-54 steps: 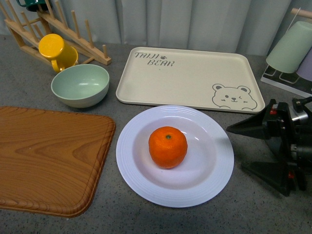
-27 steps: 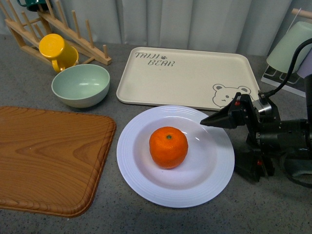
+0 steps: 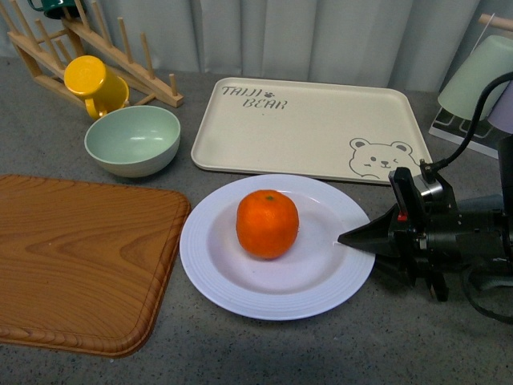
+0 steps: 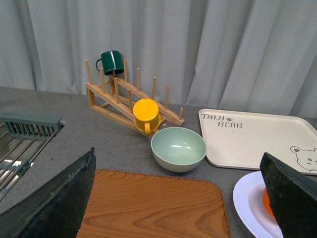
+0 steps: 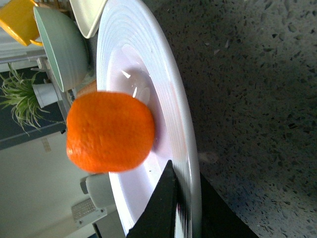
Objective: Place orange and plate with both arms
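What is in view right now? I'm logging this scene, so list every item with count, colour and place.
orange: 1, bright orange, on the plate
plate: 1, white, counter centre, in front of the tray
bear tray: 1, beige, behind the plate
bowl: 1, pale green, left of the tray
wooden rack: 1, light wood, rear left
yellow mug: 1, yellow, on the rack, beside the bowl
green mug: 1, dark green, top of the rack
cutting board: 1, brown wood, front left
cup: 1, pale green, tilted on a stand, rear right
curtain: grey, behind everything
left gripper: black, open, seen only in its wrist view
right gripper: black, shut on the plate's right rim
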{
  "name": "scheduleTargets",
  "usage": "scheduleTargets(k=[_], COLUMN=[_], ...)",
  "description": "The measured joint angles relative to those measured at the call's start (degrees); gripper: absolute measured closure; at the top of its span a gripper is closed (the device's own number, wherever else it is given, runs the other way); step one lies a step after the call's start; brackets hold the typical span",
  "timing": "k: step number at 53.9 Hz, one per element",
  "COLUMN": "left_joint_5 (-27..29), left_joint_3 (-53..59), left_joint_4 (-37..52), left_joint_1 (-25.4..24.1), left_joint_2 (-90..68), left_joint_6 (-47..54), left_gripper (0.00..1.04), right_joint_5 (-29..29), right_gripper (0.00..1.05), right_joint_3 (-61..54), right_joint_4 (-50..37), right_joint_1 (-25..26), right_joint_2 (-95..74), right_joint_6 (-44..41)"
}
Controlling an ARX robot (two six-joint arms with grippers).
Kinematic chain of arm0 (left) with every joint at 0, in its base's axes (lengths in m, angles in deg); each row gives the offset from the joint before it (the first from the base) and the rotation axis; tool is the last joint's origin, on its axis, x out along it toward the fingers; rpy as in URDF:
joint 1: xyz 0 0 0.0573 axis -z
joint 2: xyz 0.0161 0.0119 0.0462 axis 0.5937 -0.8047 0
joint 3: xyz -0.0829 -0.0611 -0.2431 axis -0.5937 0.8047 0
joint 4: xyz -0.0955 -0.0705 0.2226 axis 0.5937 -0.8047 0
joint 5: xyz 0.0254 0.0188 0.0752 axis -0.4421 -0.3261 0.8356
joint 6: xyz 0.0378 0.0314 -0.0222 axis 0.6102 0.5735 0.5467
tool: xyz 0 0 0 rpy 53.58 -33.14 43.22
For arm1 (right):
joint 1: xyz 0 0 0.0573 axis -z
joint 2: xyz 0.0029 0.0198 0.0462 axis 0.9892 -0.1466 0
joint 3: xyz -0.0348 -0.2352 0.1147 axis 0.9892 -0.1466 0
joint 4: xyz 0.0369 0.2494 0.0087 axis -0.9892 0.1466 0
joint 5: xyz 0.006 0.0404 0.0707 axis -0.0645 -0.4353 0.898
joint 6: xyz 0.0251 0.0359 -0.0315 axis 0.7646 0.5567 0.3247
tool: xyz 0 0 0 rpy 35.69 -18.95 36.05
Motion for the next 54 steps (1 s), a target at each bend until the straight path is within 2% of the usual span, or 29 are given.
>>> scheduleTargets(k=[11,20,32,45,54], left_joint_5=[0.0,0.0,0.02,0.0,0.0], left_joint_3=[0.0,0.0,0.0,0.0,0.0], left_joint_4=[0.0,0.0,0.0,0.0,0.0], left_joint_1=[0.0,0.0,0.0,0.0,0.0], left_joint_2=[0.0,0.0,0.0,0.0,0.0], left_joint_6=[0.0,0.0,0.0,0.0,0.0], left_gripper=[0.06,0.06,0.06,0.06,0.06], right_joint_5=[0.13,0.37,-0.35,-0.9,-0.42], right_gripper=[1.02,1.02,1.03,1.03,1.03], right_joint_3=[-2.29,-5.9,-6.45,-3.61,-2.89], right_joint_4=[-3.65,-10.29,-19.58,-21.77,-27.67], right_joint_1=[0.0,0.24,0.9,-0.26,-0.37], right_joint_2=[0.92,2.71,3.8,3.8,3.76], right_joint_6=[-0.9,-0.07,6.14,10.45,14.53])
